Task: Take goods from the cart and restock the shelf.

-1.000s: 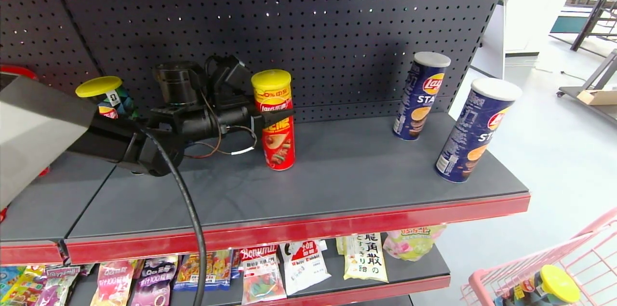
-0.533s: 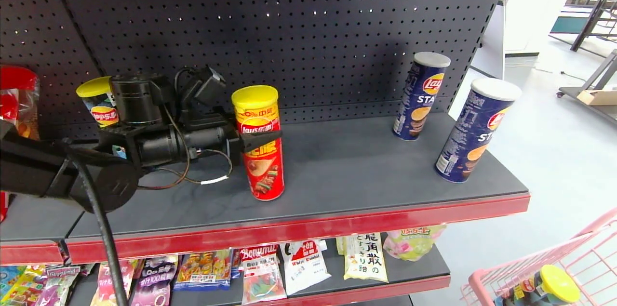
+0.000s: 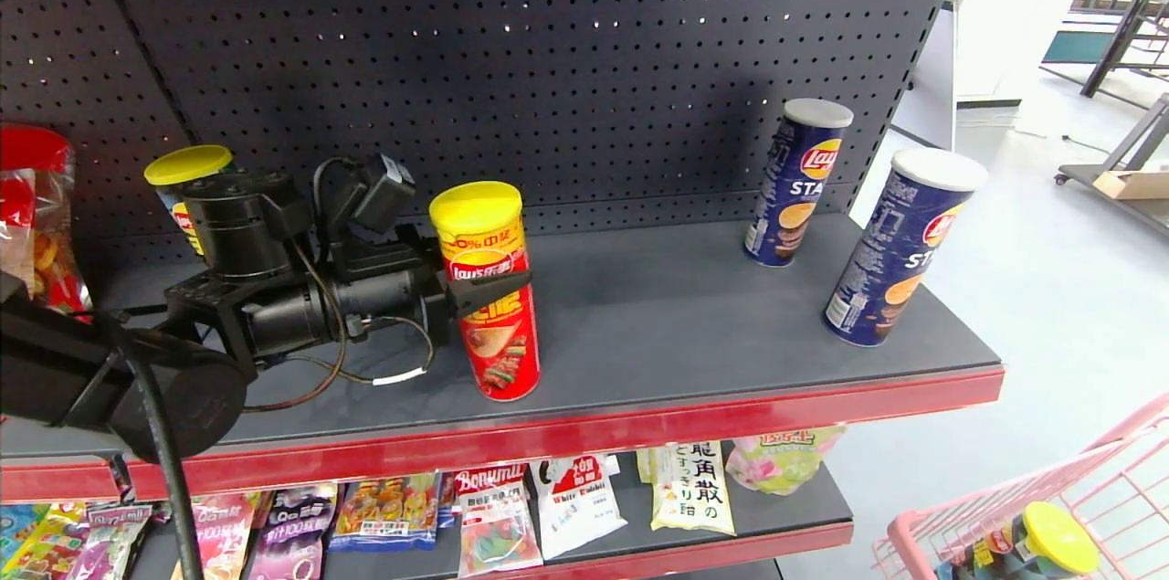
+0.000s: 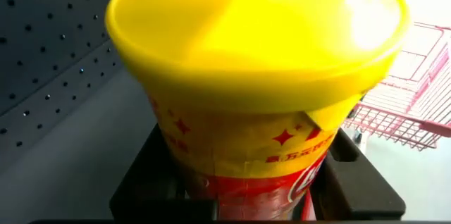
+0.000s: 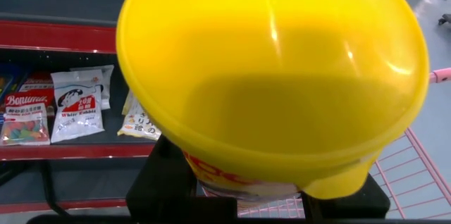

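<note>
1. In the left centre of the head view we see the left gripper [image 3: 493,288] clamped on a red cylindrical crisp can with a yellow plastic lid [image 3: 489,333]. One black finger crosses the can's upper body just under the lid.
2. The red can is upright, left of the frame's middle, near the front of the grey shelf board with a red front edge [image 3: 694,333]. We cannot tell whether its base touches the board.
3. In the left wrist view the red can [image 4: 254,62] sits close to the camera. The black fingers [image 4: 144,182] press against its body on both sides.
4. In the right wrist view the right gripper [image 5: 257,199] grips a second yellow-lidded can [image 5: 275,90], with black fingers tight on either side of it.
5. In the head view another yellow-lidded can [image 3: 1059,536] sits in the lower right corner, inside the pink wire cart [image 3: 1032,484].
6. Two dark blue crisp cans with pale lids stand upright on the right of the shelf board. One [image 3: 799,183] is near the dark perforated back panel [image 3: 548,59]. The other [image 3: 900,251] is closer to the front edge.
7. Another yellow-lidded tube [image 3: 187,167] stands at the upper left, behind the left arm.
8. Assorted snack bags [image 3: 575,502] lie on the lower shelf along the bottom of the frame.
</note>
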Controlling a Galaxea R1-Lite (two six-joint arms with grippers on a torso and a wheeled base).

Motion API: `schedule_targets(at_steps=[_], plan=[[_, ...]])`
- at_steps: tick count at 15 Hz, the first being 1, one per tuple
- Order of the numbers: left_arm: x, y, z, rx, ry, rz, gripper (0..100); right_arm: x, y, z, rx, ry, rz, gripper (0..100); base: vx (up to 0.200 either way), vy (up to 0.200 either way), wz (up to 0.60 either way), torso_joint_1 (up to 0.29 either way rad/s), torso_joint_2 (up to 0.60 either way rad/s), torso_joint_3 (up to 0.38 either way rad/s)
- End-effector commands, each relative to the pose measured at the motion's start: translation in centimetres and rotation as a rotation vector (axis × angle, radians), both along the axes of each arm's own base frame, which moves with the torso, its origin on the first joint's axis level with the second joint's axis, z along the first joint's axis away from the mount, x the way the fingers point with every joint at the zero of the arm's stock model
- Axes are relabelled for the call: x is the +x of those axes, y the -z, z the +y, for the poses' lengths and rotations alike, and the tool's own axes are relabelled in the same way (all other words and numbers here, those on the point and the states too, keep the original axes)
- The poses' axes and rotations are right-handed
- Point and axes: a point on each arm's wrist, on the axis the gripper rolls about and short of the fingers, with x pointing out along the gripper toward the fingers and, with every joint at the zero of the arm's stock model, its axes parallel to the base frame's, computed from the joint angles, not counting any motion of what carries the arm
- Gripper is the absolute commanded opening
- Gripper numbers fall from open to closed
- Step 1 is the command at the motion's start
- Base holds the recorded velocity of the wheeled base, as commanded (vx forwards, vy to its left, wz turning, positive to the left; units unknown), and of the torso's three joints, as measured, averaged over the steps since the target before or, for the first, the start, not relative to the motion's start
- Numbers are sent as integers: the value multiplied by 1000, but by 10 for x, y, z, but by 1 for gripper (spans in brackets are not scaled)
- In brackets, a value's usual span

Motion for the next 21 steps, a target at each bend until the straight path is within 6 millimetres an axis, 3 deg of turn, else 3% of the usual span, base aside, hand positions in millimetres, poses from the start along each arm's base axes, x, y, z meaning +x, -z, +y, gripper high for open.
schedule_targets(at_steps=[1, 18, 19, 21], plan=[[-8, 0, -2, -3, 13, 14, 0, 0, 0, 0, -1, -1, 2, 0, 0, 0, 0, 0, 0, 0], [-30, 2, 4, -1, 11, 52, 0, -1, -1, 0, -1, 1, -6, 0, 0, 0, 0, 0, 0, 0], [-31, 2, 4, -1, 9, 52, 100, -1, -1, 0, -1, 1, -4, 0, 0, 0, 0, 0, 0, 0], [-31, -1, 4, -2, -12, 42, 100, -1, -2, 0, -1, 1, -7, 0, 0, 0, 0, 0, 0, 0]])
